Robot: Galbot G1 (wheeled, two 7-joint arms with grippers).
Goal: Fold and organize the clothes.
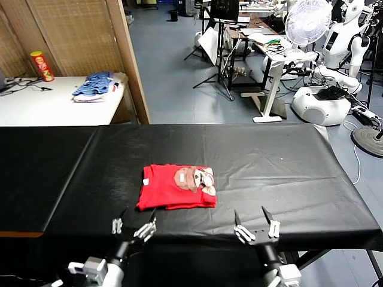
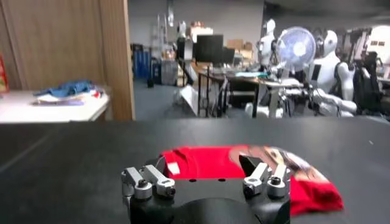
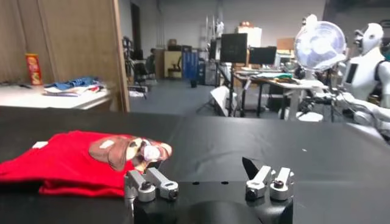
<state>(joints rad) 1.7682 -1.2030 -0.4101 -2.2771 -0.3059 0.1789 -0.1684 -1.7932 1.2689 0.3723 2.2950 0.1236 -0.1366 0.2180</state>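
The red T-shirt (image 1: pixel 175 187) lies folded into a small rectangle on the black table (image 1: pixel 269 161), its cartoon print facing up at its right end. My left gripper (image 1: pixel 134 222) is open at the table's near edge, just in front of the shirt's left corner, holding nothing. Off to the right, my right gripper (image 1: pixel 257 223) stands open at the same edge, clear of the shirt. From the left wrist view the shirt (image 2: pixel 213 163) lies just beyond the open gripper (image 2: pixel 206 165). The right wrist view has the shirt (image 3: pixel 73 161) off to one side of its open gripper (image 3: pixel 203 168).
A white side table (image 1: pixel 54 101) at the back left carries a blue-and-white pile of garments (image 1: pixel 96 85) and a red can (image 1: pixel 42 66). A wooden partition (image 1: pixel 128 60) stands behind it. Desks, a fan (image 1: pixel 308 23) and other robots fill the room beyond.
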